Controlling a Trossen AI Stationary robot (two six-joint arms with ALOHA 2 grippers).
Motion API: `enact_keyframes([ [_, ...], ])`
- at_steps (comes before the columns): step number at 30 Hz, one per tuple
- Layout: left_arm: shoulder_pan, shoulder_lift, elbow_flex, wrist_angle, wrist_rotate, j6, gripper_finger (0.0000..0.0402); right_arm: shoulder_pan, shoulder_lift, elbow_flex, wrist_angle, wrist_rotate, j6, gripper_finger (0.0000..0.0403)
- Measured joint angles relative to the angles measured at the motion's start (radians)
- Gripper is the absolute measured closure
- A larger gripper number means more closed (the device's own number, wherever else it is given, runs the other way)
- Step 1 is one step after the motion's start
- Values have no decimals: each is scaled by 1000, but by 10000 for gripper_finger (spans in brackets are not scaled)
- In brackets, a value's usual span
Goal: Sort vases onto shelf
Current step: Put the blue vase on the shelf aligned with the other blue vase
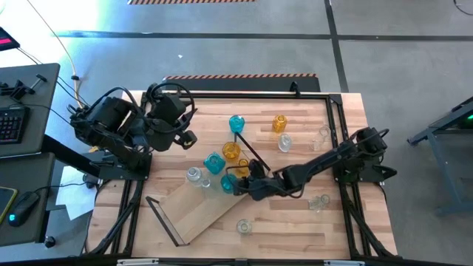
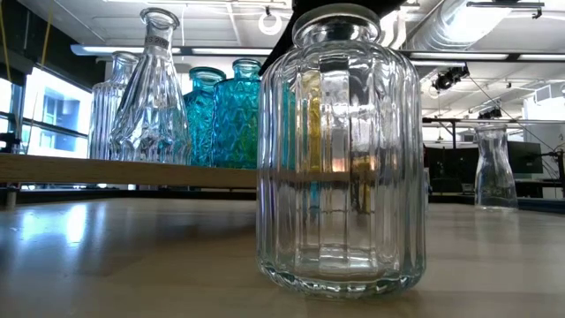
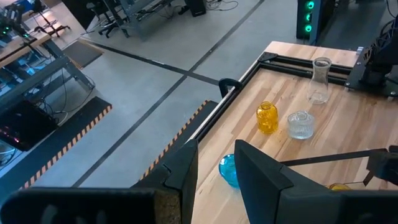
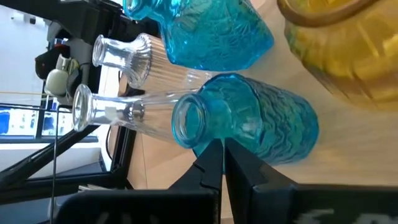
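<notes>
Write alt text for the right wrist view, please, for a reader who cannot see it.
The shut right gripper points at a teal-blue vase, with another teal vase, an amber vase and two clear vases close around it.

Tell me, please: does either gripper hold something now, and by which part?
Nothing is held. The right gripper is shut, empty, beside a teal vase; the left gripper holds nothing.

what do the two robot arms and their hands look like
Both arms are black, jointed metal with black cables looping off them. The left arm looks bulky, the right arm slimmer. The left hand and right hand each have two flat dark fingers.
</notes>
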Motion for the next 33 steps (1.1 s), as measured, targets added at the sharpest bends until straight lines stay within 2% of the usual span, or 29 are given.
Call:
enact_keyframes([
  [19,0,0,0,0,9,-1,306,-34,0,1,47,-25,-53,403],
  [33,0,1,0,0,24,-1,306,-1,0,1,53,-73,-19,403],
])
